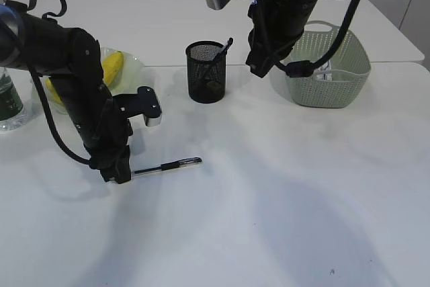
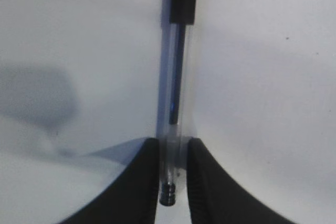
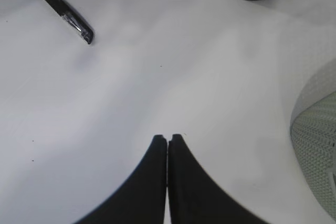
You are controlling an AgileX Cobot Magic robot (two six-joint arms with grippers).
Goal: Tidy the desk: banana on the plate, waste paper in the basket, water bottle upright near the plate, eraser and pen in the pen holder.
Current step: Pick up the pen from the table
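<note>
We see the banana [image 1: 113,66] on the plate [image 1: 138,66] mostly hidden behind the left arm, and the water bottle [image 1: 9,102] cut off at the frame edge. The left gripper [image 2: 173,167] straddles the pen [image 1: 166,165] lying on the white desk [image 1: 282,186]. The right gripper [image 3: 167,141], clenched empty, hangs between pen holder [image 1: 206,72] and basket [image 1: 334,68].

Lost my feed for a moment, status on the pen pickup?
Left gripper part open around the pen at its back end, pen lying on the desk. Right gripper shut, empty, up by the basket. Path to the pen holder looks clear.
</note>
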